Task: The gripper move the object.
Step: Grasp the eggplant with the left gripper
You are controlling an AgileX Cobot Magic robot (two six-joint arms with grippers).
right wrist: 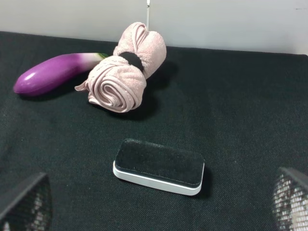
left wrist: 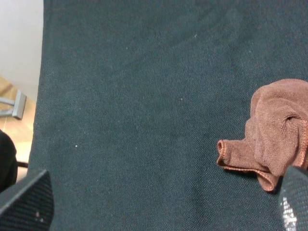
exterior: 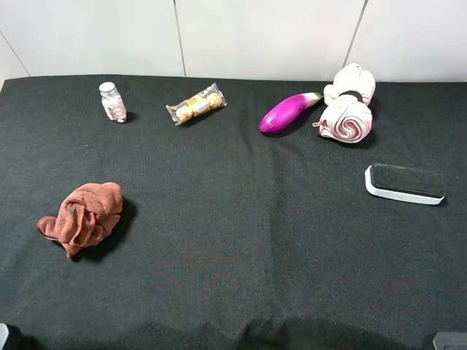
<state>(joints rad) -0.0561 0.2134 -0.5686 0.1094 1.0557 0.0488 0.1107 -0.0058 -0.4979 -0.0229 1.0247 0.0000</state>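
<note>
No text, label, brand, number or sign can be read in any view. Any print on the clear plastic snack packet of gold-wrapped sweets [exterior: 196,104] or the small clear bottle with a silver cap [exterior: 112,102] is too small to make out. The flat rectangular block with a black top and white base [right wrist: 159,166] shows plain faces.

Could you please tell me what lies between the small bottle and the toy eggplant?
A clear snack packet lies there, shown in the exterior high view.

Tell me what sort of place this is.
Probably a robot test bench, not a home: a black cloth-covered table against plain white wall panels, with unrelated items spaced apart: a toy eggplant, snack packet and crumpled cloth.
</note>
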